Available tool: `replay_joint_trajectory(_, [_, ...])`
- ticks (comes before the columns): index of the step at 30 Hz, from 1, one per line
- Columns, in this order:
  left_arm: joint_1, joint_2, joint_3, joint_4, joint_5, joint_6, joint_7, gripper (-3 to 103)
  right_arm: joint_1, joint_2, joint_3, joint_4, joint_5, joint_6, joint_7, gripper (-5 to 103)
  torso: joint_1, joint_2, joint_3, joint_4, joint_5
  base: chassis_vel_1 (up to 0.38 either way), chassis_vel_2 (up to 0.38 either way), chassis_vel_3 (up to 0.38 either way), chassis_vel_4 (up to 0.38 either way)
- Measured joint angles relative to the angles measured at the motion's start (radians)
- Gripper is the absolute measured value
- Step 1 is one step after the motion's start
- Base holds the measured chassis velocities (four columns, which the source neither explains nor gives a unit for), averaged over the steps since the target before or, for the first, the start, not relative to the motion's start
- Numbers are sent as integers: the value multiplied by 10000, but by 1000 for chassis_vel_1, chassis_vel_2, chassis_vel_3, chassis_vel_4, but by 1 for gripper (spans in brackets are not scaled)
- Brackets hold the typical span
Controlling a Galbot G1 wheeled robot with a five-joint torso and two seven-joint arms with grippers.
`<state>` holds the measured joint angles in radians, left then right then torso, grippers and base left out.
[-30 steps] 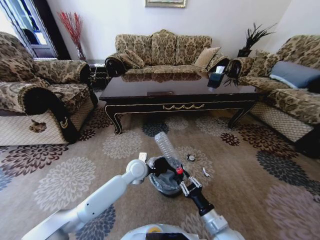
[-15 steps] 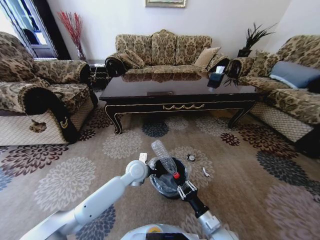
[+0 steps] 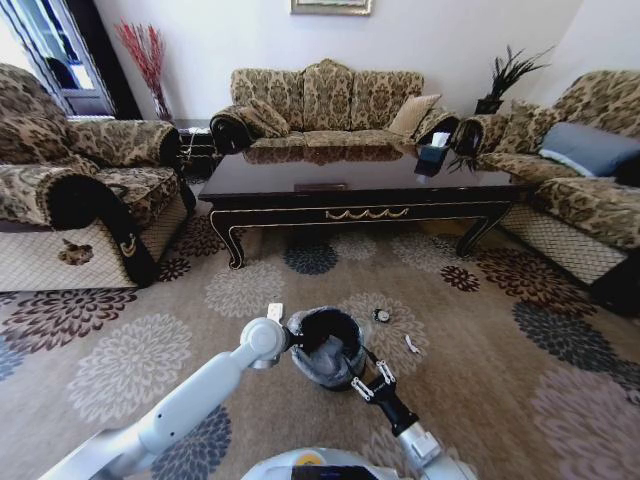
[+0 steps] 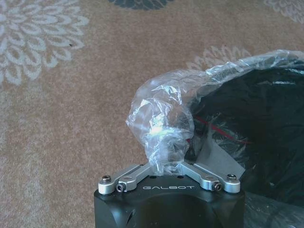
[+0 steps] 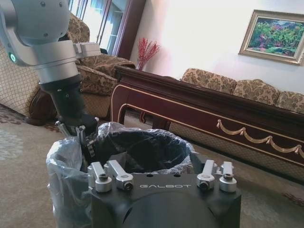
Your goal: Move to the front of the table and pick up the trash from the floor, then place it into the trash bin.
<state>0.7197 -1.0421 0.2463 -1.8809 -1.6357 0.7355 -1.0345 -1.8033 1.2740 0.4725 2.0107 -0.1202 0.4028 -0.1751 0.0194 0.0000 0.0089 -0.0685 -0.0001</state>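
Observation:
The black trash bin (image 3: 325, 350) with its clear liner stands on the flowered floor (image 3: 480, 330) in front of the dark table (image 3: 360, 185). My left gripper (image 3: 289, 340) is shut on the bin's left rim, its tips wrapped in bunched liner (image 4: 161, 128). My right gripper (image 3: 369, 379) hovers just by the bin's other side, open and holding nothing; from the right wrist view the bin (image 5: 142, 147) sits right ahead of it. Small trash lies on the carpet: a white piece (image 3: 275, 311), a round bit (image 3: 382, 316) and a white scrap (image 3: 411, 345).
Patterned sofas stand left (image 3: 70, 190), behind the table (image 3: 330, 105) and right (image 3: 580, 170). A tissue box (image 3: 433, 155) rests on the table's right end. Open carpet stretches between me and the table.
The bottle that my right gripper held above the bin has left it and dropped out of sight. That gripper has opened and pulled back a little. The left gripper keeps its hold on the rim.

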Motion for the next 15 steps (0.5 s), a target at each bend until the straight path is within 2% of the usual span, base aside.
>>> replay_joint_trajectory(1, [32, 18, -55, 32, 18, 0, 30, 0, -11, 3, 5, 38, 13, 0, 0, 82, 0, 0, 0, 0, 1, 0, 0, 0, 0])
replay_joint_trajectory(3, [64, 30, -105, 66, 45, 0, 51, 0, -14, 8, 9, 63, 22, -1, 1, 82, 0, 0, 0, 0, 1, 0, 0, 0, 0])
replay_joint_trajectory(7, [302, 72, -763, 410, 294, 1, 291, 0, 20, 81, 132, 186, 323, -98, 99, 99, 0, 0, 0, -2, -2, 0, 0, 0, 0])
replay_joint_trajectory(10, [459, 85, -1285, 571, 375, 0, 310, 0, 209, 157, 265, 122, 693, -196, 344, 100, 0, 0, 0, -1, 0, 0, 0, 0, 0])
replay_joint_trajectory(12, [646, 217, -1853, 594, 320, -5, 398, 0, 500, 187, 454, -80, 1427, -389, 790, 100, 0, 0, 0, 2, -1, 0, 0, 0, 0])
replay_joint_trajectory(15, [750, 354, -2198, 576, 217, -4, 444, 0, 725, 175, 603, -325, 1967, -534, 1056, 100, 1, 0, 0, 3, -1, 0, 0, 0, 0])
